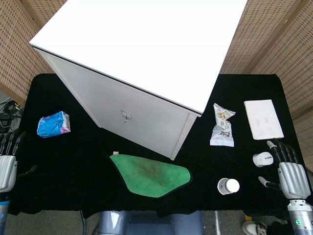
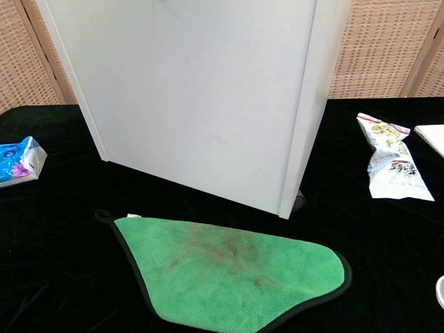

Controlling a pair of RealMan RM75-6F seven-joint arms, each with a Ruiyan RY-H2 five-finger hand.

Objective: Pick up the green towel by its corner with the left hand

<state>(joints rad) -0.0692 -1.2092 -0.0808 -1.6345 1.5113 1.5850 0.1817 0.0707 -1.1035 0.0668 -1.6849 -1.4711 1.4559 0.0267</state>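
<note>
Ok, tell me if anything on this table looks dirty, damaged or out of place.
The green towel has a brownish stain across its middle, plain in both views. It lies flat in front of the white cabinet, which sits at an angle to the table's edges. Nothing looks spilled or broken.

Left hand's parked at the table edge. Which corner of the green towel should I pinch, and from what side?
Take the green towel at its pointed far-left corner, where the small black loop sits. It lies nearest the left hand, flat and clear of the white cabinet. Probably best to come from the left, fingers descending onto it.
</note>
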